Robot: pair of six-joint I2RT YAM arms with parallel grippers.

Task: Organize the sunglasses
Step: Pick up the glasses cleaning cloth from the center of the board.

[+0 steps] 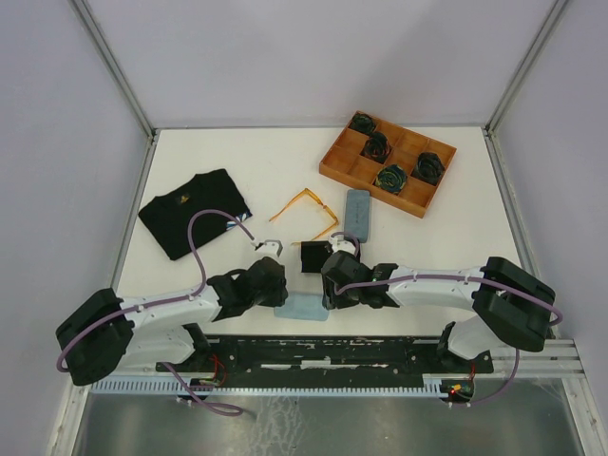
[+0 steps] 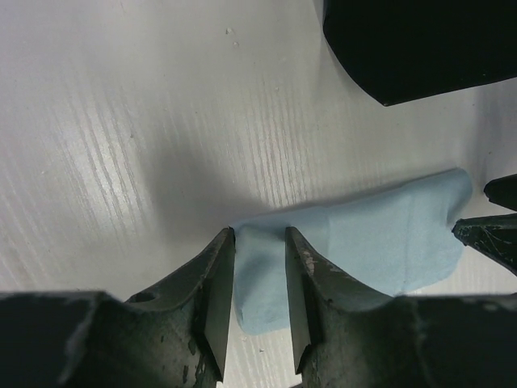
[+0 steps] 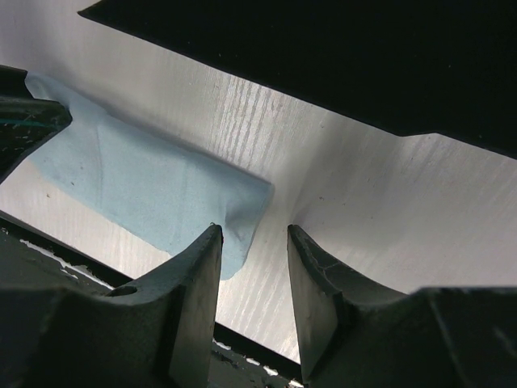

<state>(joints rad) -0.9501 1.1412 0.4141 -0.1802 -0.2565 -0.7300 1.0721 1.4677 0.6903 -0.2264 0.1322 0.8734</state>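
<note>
**Task item.** We find the orange-yellow sunglasses (image 1: 321, 207) lying just left of the grey-blue case (image 1: 358, 216). Their temples are spread and they rest on the bare table (image 1: 427, 247), not inside anything. We see no red pair in any view and cannot say whether it is hidden.

**Progress.** We judge the work far from finished. The visible pair is neither folded nor stowed, and the grey-blue case appears closed. Neither arm is at the sunglasses; both attend to a light blue cloth (image 1: 302, 307), which lies nearer the arm bases than the grey-blue case.

**Grippers.** The left gripper (image 2: 258, 242) has its jaws set narrow with one end of the cloth between them. Whether the cloth is actually pinched, we cannot tell. The right gripper (image 3: 253, 234) has its jaws parted over bare table at the cloth's other end. One finger overlaps the cloth edge, and the gripper holds nothing.

**Surroundings.** A black case (image 1: 312, 256), apparently open, sits between the grey-blue case and the cloth. A wooden tray (image 1: 366, 192) of dark coiled items stands beyond the grey-blue case. A folded black garment (image 1: 195, 214) lies well to its left.

**Markings.** We can read no brand, label or writing. A small yellowish mark on the garment is too small to make out.
</note>
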